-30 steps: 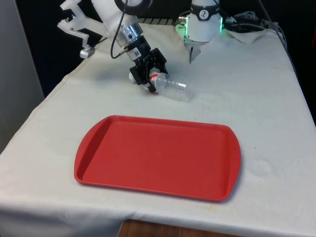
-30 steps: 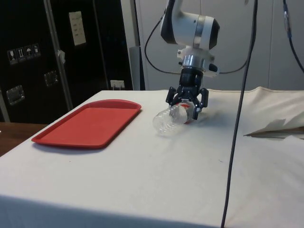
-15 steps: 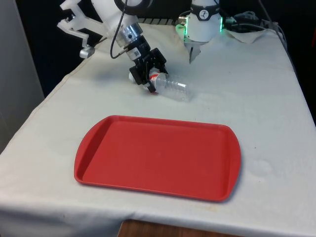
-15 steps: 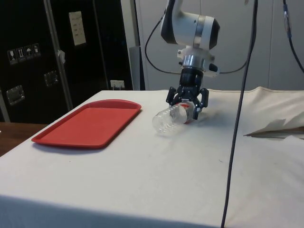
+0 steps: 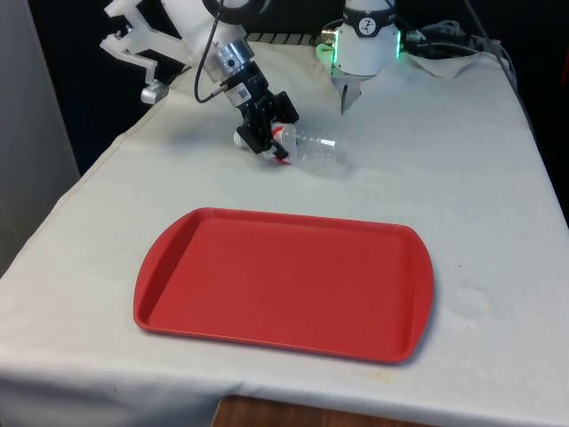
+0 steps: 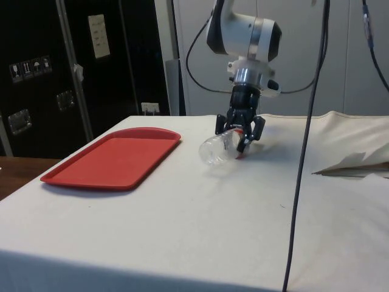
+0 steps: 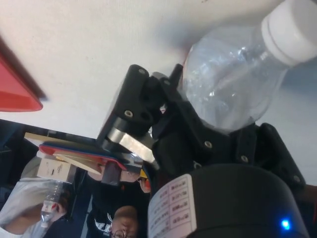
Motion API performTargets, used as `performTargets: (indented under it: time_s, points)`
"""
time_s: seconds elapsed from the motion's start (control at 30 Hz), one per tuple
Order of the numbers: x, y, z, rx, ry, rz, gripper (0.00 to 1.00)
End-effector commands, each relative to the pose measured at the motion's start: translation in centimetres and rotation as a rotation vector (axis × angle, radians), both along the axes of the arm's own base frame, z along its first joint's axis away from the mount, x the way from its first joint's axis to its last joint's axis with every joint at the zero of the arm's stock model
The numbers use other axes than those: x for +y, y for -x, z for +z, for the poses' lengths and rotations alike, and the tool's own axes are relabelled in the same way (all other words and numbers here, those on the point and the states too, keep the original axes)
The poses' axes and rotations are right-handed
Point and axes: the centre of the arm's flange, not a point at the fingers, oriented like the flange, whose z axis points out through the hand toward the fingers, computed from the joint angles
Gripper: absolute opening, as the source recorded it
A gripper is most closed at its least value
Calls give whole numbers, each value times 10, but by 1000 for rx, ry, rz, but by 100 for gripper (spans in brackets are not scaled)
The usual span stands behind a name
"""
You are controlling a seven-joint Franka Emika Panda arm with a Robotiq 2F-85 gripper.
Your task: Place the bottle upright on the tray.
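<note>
Bottle (image 5: 313,149) clamped by gripper (image 5: 265,127), not yet lifted, tilted beyond the tray's (image 5: 284,283) far side; carrying and standing it upright remain.

Clear glossy plastic bottle (image 5: 313,149), smooth red plastic tray (image 5: 284,283), matt cloth (image 5: 462,178).

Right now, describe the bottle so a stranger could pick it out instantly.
Start at the big red tray on the white cloth, then look past it towards the robot. There the black gripper is clamped on a clear plastic bottle, tilted nearly flat. It is the one see-through thing there, white-capped.
</note>
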Motion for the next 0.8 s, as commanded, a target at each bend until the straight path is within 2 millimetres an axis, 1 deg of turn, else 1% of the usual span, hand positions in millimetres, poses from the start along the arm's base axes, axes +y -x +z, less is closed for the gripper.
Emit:
performTargets:
  time_s: [0.0,0.07,0.1,0.13,0.17,0.2,0.33,0.37,0.43,0.57,0.6,0.77]
  points:
    - [1,0,-3,1,6,0,41]
    - [1,0,-3,1,6,1,37]
    - [-1,0,1,-1,0,-2,36]
    - [1,0,-3,1,7,1,36]
    - [0,-1,0,2,5,1,33]
    - [1,-1,0,2,4,1,33]
    - [0,-3,6,11,9,4,33]
    - [-1,-2,3,1,4,2,33]
    - [-1,-6,11,18,15,9,33]
    - [-1,-8,16,30,23,15,33]
    - [-2,-8,14,20,17,14,33]
    - [-2,-13,24,46,36,26,33]
